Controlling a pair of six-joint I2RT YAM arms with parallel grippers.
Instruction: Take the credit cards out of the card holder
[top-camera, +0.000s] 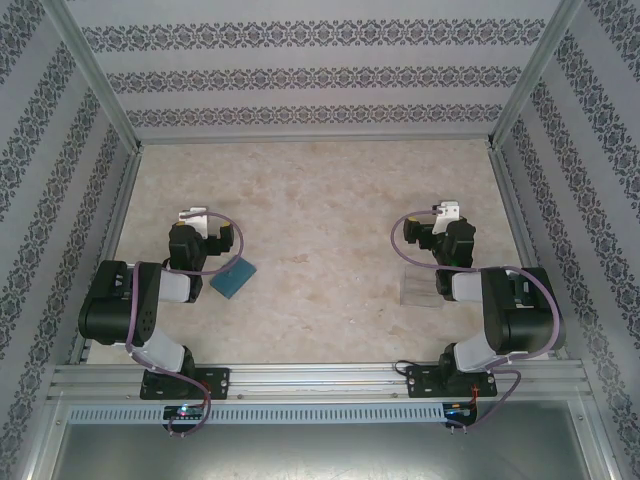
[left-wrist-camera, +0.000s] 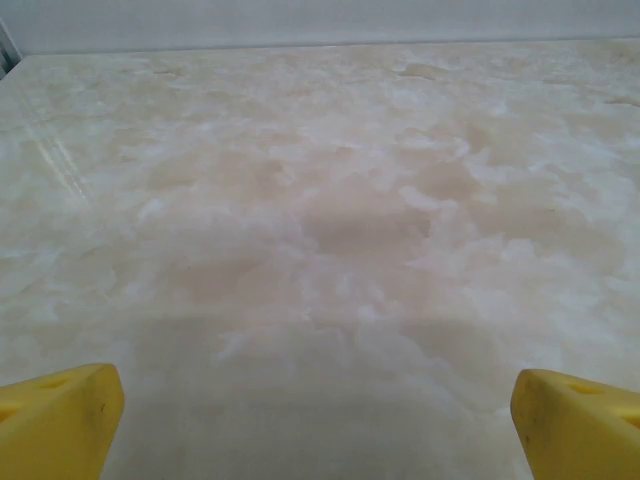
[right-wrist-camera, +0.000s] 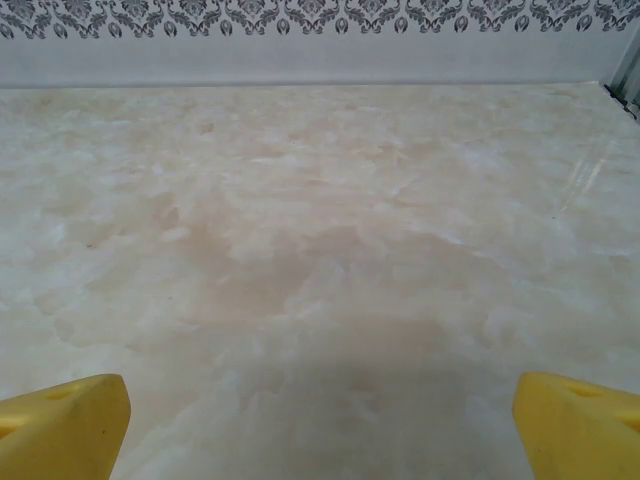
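The marbled desk (top-camera: 320, 200) takes up the enclosure floor. The left arm (top-camera: 130, 310) and right arm (top-camera: 510, 310) are folded back near their bases at its near edge.

A clear tray (top-camera: 420, 288) lies flat just in front of the right arm. The card holder (top-camera: 233, 278), a flat teal square, lies on the desk just beside the left arm's forearm and looks closed. The credit cards are probably inside it.

In the wrist views, the left end effector (left-wrist-camera: 320, 420) and the right end effector (right-wrist-camera: 320, 425) both stand wide open and hold nothing. Bare desk lies ahead of each.

The task looks to be at its very start, with the holder untouched. The next move probably falls to the left arm, which must swing down toward the holder. One end effector would have to pin or open it so the other can pinch a card's thin edge.
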